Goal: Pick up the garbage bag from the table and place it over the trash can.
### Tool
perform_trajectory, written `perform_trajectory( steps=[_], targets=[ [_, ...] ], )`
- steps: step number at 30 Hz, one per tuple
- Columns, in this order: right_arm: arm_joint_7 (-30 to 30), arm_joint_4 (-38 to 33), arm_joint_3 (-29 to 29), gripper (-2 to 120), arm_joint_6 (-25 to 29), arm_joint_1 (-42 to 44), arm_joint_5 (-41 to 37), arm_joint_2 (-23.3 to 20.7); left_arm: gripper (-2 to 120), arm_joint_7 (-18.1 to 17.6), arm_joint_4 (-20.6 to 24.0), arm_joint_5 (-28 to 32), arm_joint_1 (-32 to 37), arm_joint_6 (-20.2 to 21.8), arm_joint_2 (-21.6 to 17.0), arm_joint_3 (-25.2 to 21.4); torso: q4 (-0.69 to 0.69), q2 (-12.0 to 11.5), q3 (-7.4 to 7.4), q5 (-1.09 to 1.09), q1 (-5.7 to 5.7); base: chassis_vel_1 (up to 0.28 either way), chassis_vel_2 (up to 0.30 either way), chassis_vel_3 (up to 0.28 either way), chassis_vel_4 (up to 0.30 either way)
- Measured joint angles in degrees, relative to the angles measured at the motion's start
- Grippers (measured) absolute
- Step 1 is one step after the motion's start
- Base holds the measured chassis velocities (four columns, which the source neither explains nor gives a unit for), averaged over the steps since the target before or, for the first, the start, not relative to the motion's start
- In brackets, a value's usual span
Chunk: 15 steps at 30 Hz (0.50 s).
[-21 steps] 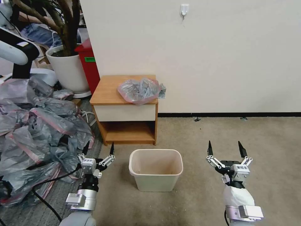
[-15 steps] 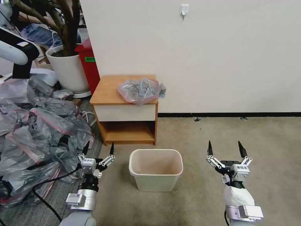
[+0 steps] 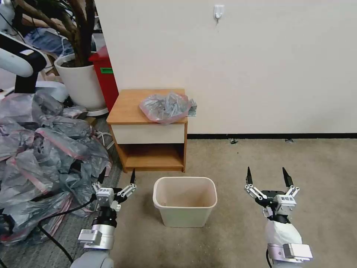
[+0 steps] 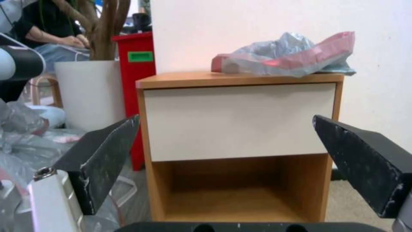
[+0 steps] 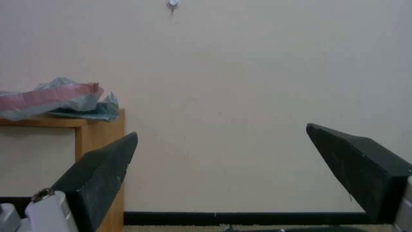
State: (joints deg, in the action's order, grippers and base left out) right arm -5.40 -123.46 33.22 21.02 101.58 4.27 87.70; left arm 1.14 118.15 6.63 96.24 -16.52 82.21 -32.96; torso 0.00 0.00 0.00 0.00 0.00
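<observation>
The garbage bag (image 3: 166, 107), crumpled grey plastic with a pink rim band, lies on the right half of the table (image 3: 128, 106), slightly overhanging its front edge. The left wrist view sees the garbage bag (image 4: 287, 56) atop the table (image 4: 238, 119); the right wrist view catches the garbage bag (image 5: 56, 98) on the table (image 5: 38, 151) corner. The cream trash can (image 3: 185, 201) stands on the carpet in front of the table. My left gripper (image 3: 117, 176) hovers open, low, left of the trash can. My right gripper (image 3: 266, 176) hovers open to its right. Both hold nothing.
A big heap of grey-pink bags (image 3: 41, 156) covers the floor at the left, close to my left arm. Behind it stand a white plant pot (image 3: 80, 80) and a red bin (image 3: 106, 76). Bare carpet (image 3: 290, 156) stretches right of the table, with the wall behind.
</observation>
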Motion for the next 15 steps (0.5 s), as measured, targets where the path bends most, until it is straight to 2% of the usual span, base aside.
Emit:
perform_trajectory(
  steps=[8, 10, 11, 15],
  targets=[
    [0.00, -0.01, 0.00, 100, -0.10, 0.00, 0.00, 0.01, 100, -0.26, 1.01, 0.29, 0.46, 1.17, -0.04, -0.07, 0.00, 0.00, 0.00, -0.01, 0.00, 0.000, 0.000, 0.000, 0.000],
    [0.07, -0.41, -0.01, 100, -1.09, 0.08, 0.00, 0.12, 100, -1.42, 3.69, 1.25, 1.87, 4.19, -0.23, -0.41, 0.00, 0.00, 0.00, 0.01, 0.00, 0.000, 0.000, 0.000, 0.000],
    [0.07, -0.41, -0.01, 100, -1.09, 0.08, 0.00, 0.12, 100, -1.42, 3.69, 1.25, 1.87, 4.19, -0.23, -0.41, 0.00, 0.00, 0.00, 0.01, 0.00, 0.000, 0.000, 0.000, 0.000],
    [0.90, -3.88, -0.14, 100, -8.67, 0.75, 0.17, 1.09, 100, -4.84, 11.23, 4.04, 5.75, 13.63, -0.85, -1.32, 0.00, 0.00, 0.00, 0.00, 0.00, 0.000, 0.000, 0.000, 0.000]
  ],
)
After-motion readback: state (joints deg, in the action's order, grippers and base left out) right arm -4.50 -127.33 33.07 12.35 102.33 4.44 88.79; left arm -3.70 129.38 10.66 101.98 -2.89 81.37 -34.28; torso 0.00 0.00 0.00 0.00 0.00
